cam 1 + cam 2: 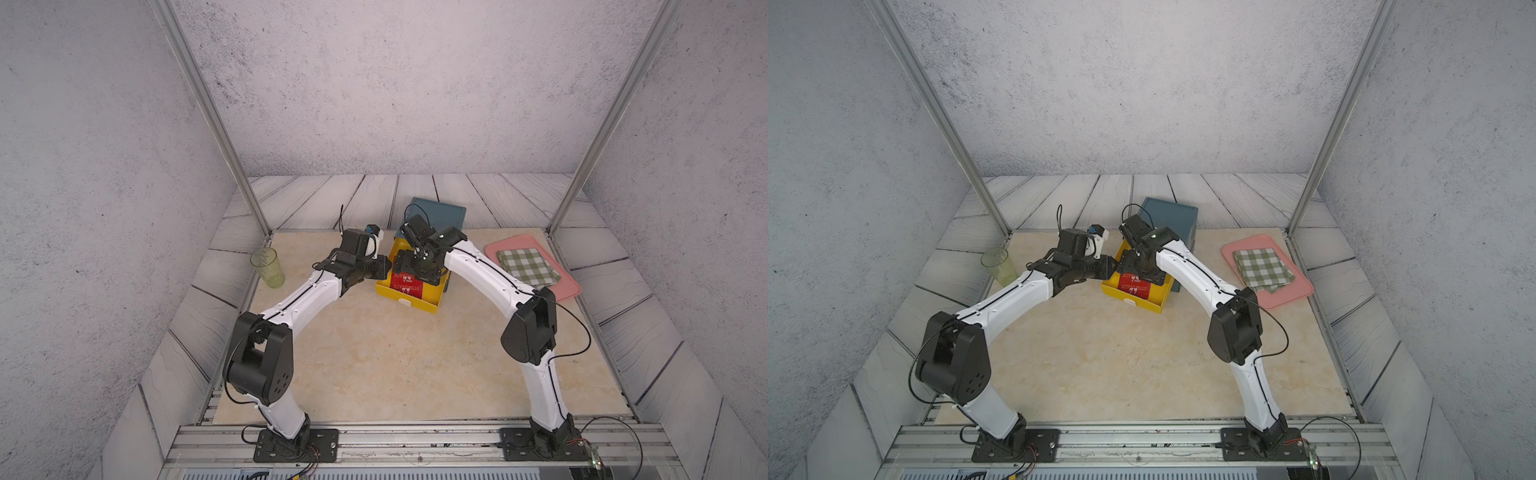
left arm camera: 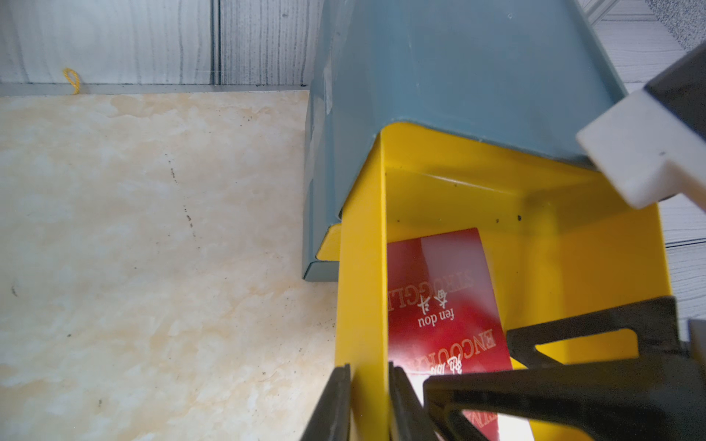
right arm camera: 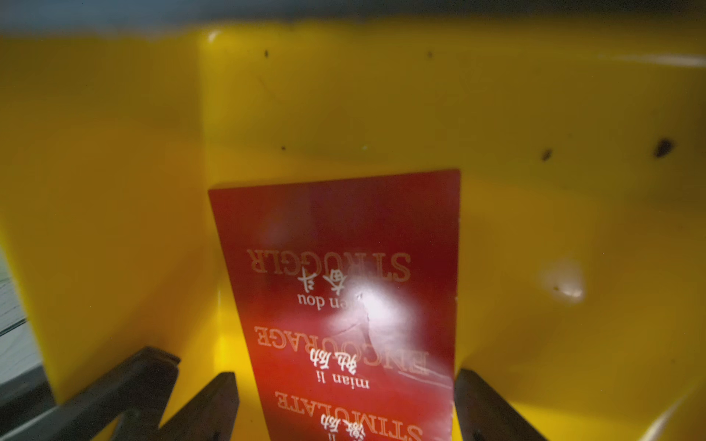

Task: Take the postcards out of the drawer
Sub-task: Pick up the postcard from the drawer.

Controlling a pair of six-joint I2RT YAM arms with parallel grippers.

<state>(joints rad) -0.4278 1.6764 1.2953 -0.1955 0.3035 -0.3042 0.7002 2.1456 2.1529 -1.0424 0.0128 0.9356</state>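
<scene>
Your left hand [image 2: 368, 385] clamped the drawer [image 2: 363, 267] wall. Your right hand [image 3: 342, 382] stood open astride the postcards [image 3: 336, 236], lower centre. Risk: the flat, glossy cards could have slipped or separated on closing.

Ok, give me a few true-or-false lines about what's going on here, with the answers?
1. The yellow drawer is pulled open. True.
2. The red postcards lie on the pink tray. False: they lie in the drawer; the tray holds a checked cloth.
3. The left gripper pinches the drawer's side wall. True.
4. The right gripper is shut on a card. False: its jaws stand open, astride the cards.
</scene>
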